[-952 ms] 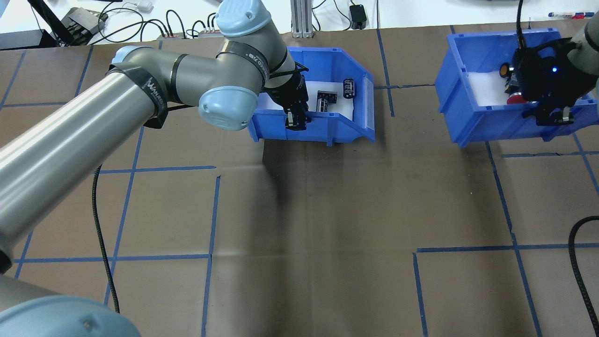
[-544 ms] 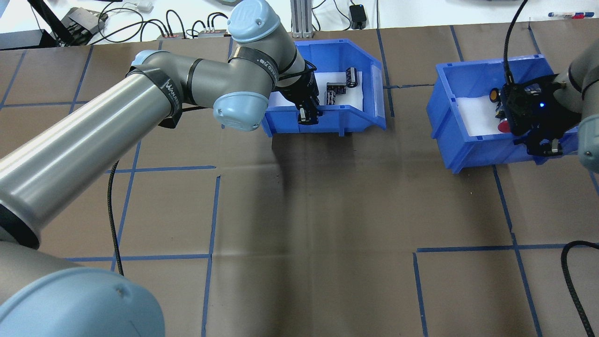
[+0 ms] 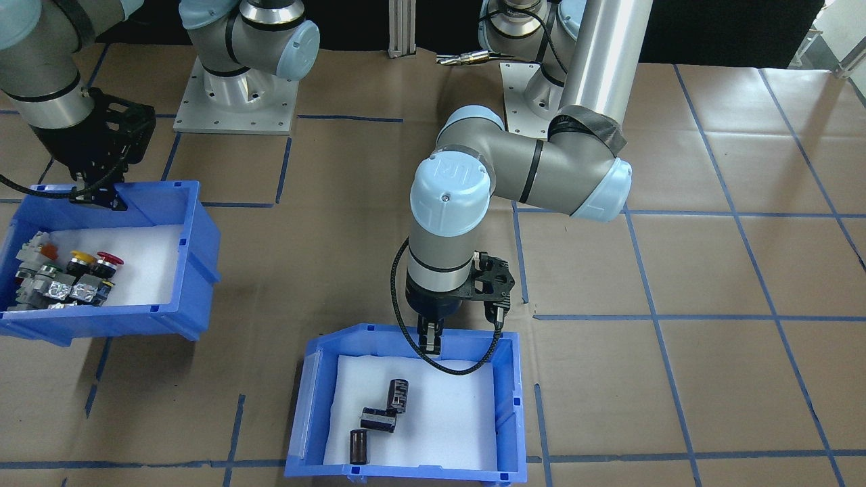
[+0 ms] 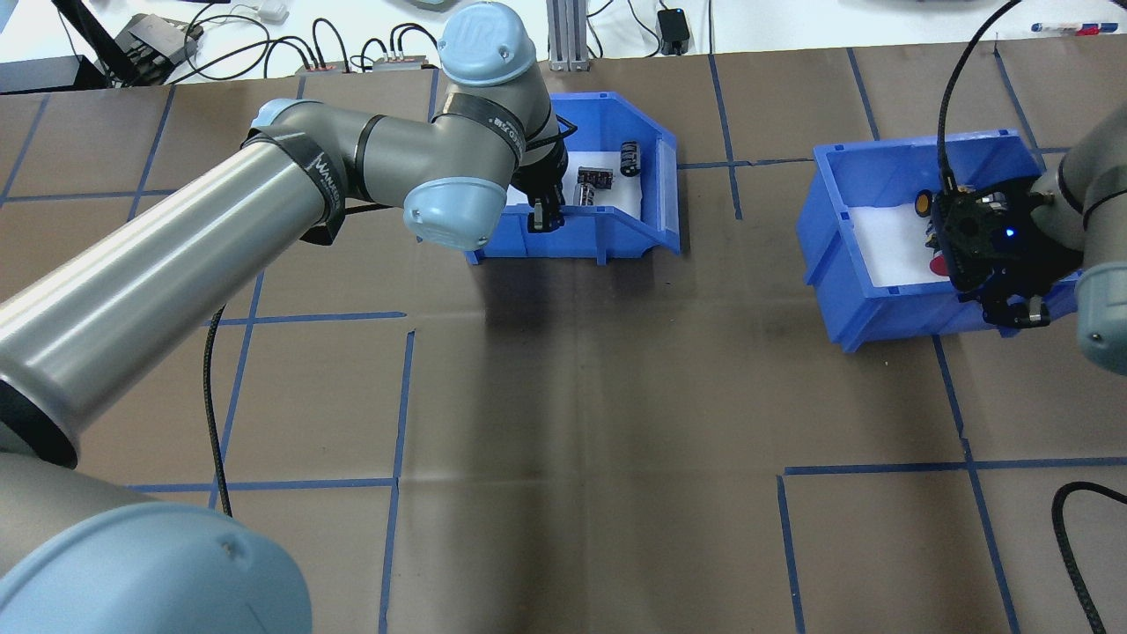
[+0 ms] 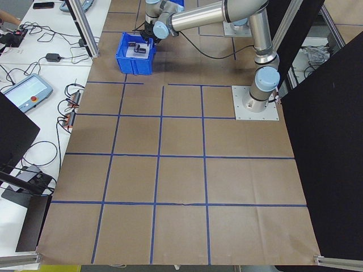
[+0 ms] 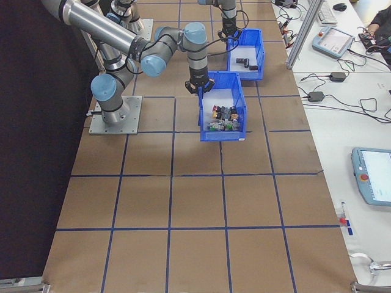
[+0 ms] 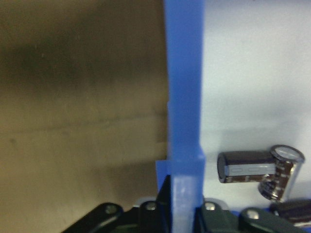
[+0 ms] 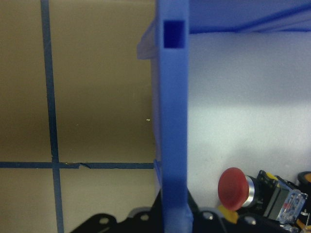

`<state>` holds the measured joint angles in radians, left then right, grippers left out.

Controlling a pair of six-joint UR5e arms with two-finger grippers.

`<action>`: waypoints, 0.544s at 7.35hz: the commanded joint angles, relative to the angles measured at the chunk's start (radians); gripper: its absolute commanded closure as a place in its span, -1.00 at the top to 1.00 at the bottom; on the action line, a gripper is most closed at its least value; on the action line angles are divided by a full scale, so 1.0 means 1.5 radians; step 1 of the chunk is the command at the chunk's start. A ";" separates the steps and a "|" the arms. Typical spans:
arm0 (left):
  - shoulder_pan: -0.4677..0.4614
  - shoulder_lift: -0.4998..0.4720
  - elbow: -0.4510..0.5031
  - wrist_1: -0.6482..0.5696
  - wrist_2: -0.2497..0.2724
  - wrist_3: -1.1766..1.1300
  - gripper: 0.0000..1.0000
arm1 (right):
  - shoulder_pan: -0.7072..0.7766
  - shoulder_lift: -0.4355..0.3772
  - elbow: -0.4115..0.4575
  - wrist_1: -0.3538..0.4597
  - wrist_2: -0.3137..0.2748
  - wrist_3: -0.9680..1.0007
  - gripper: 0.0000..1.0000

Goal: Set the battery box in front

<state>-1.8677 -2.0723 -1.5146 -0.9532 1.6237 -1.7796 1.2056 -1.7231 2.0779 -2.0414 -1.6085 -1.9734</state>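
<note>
— Looking at the battery box [image 4: 607,231], what had changed in the last second?

— It had slid along the far edge of the table [image 4: 563,396]. Half a second earlier it sat further toward the switch bin [image 4: 889,291]; by this moment it had moved back toward the robot's left and a touch farther from the far edge. It also looked lower, resting on the paper or nearly so.

— Was the left end effector [image 4: 540,217] clamped on it?

— Yes. Its fingers straddled the near wall of the box, one inside and one outside, pinched together on the blue plastic. The left wrist view showed that wall [image 7: 183,121] running straight up between them, with a black cylinder [image 7: 245,167] lying just beside on the white liner.

— And the right end effector [image 4: 1021,308]?

— Gripped the near wall of the switch bin likewise, and that bin had drifted nearer the robot over the same second.

— What did it mean for the task?

— I judged the carrying nearly done: the box stood along the table's far edge, well apart from the other bin. Letting go and lifting clear seemed the step left. The three cylinders lay loose, so a jerky release could have rolled them.
</note>
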 commanded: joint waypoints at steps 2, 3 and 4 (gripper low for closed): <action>-0.010 0.014 0.002 -0.009 0.039 0.021 0.72 | 0.004 -0.041 0.039 0.001 0.003 0.006 -1.00; -0.007 0.035 -0.001 -0.016 0.029 0.124 0.72 | 0.005 -0.064 0.061 0.003 0.008 0.007 -1.00; 0.002 0.071 -0.008 -0.044 0.019 0.202 0.74 | 0.008 -0.082 0.082 0.003 0.009 0.008 -1.00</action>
<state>-1.8748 -2.0181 -1.5171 -0.9827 1.6684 -1.6173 1.2133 -1.8105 2.1625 -2.0382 -1.5994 -1.9641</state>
